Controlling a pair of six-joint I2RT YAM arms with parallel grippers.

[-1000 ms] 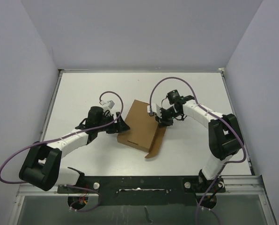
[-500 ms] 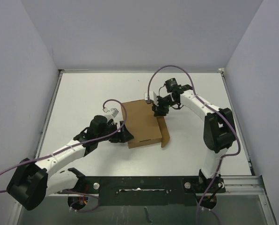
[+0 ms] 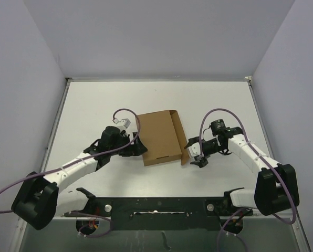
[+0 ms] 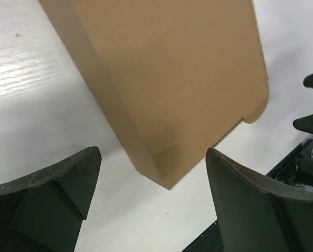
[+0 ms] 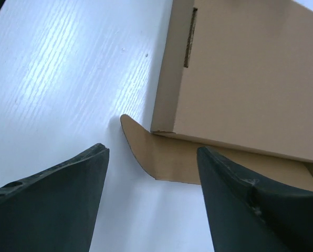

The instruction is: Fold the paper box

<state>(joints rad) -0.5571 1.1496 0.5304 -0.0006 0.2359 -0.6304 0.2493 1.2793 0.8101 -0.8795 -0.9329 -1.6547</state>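
The paper box (image 3: 157,137) is a shallow brown cardboard carton lying flat in the middle of the table, with a narrow flap (image 3: 179,137) folded out along its right side. My left gripper (image 3: 141,148) is open at the box's near left corner. In the left wrist view that corner of the box (image 4: 167,105) pokes between the spread fingers (image 4: 67,184) without touching them. My right gripper (image 3: 191,153) is open just right of the box's near right corner. In the right wrist view the rounded flap (image 5: 162,155) lies on the table ahead of the open right gripper (image 5: 151,149), beside the box wall (image 5: 240,73).
The white table (image 3: 93,110) is enclosed by pale walls at the back and on both sides. A black rail (image 3: 156,206) with the arm bases runs along the near edge. Purple cables loop above both wrists.
The right gripper has let go of the box's far right edge, opened, and swung down to the near right corner. The box has turned and settled flat. The left gripper has opened slightly wider.
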